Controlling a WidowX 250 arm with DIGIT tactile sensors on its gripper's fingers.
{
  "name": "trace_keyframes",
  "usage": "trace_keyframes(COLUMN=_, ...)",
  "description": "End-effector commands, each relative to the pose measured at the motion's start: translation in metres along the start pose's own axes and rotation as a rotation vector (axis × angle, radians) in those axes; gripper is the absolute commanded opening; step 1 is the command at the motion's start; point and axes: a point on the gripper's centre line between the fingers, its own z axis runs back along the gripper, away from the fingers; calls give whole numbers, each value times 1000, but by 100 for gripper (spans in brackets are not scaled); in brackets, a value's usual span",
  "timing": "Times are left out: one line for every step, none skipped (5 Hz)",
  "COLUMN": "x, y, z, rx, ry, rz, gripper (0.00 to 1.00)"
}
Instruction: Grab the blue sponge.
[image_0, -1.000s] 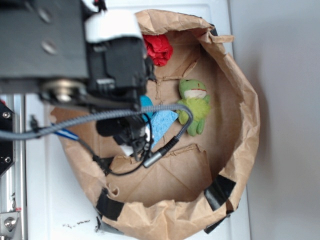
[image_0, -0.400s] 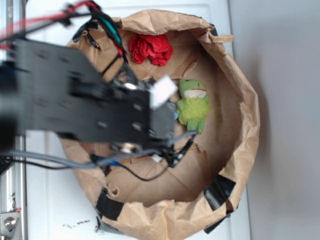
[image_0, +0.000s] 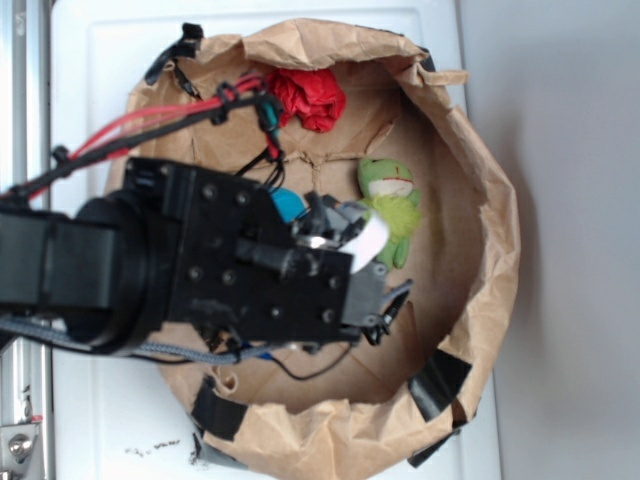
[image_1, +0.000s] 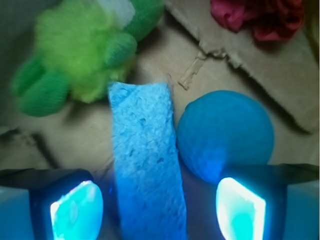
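Observation:
In the wrist view the blue sponge (image_1: 145, 160), a light blue porous strip, lies lengthwise between my two fingers. My gripper (image_1: 159, 210) is open and straddles it, with gaps on both sides. A darker blue ball (image_1: 226, 131) sits against the sponge's right edge, just ahead of the right finger (image_1: 240, 210). In the exterior view my arm and gripper (image_0: 330, 240) are low inside the brown paper bag (image_0: 480, 200). The sponge is hidden under them there; only a bit of the ball (image_0: 289, 204) shows.
A green frog toy (image_0: 392, 205) lies just ahead of my gripper, on the left in the wrist view (image_1: 82, 55). A red crumpled cloth (image_0: 310, 97) lies at the bag's far side. The bag's paper walls ring the space; black tape holds its front rim.
My arm has swung over the bag and come down onto the sponge, which showed a second ago and is now covered by the wrist.

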Motion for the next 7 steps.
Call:
trace_keyframes(x=7, y=-3, z=-32, rx=68, ry=-82, rz=158, gripper=85)
trace_keyframes(x=6, y=-1, z=-23, rx=60, ry=-79, rz=176, gripper=0)
trace_keyframes(x=12, y=-2, z=-1, rx=6, ry=-69, rz=99, gripper=0)
trace_keyframes(x=26, y=5, z=39, rx=-98, ry=11, rz=-65, gripper=0)
trace_keyframes(x=40, y=16, z=80, rx=-95, ry=26, rz=-312, gripper=0)
trace_keyframes(x=44, y=24, z=111, rx=-118, ry=36, rz=-482, gripper=0)
trace_keyframes(x=40, y=30, z=132, rx=-98, ry=59, rz=-543, gripper=0)
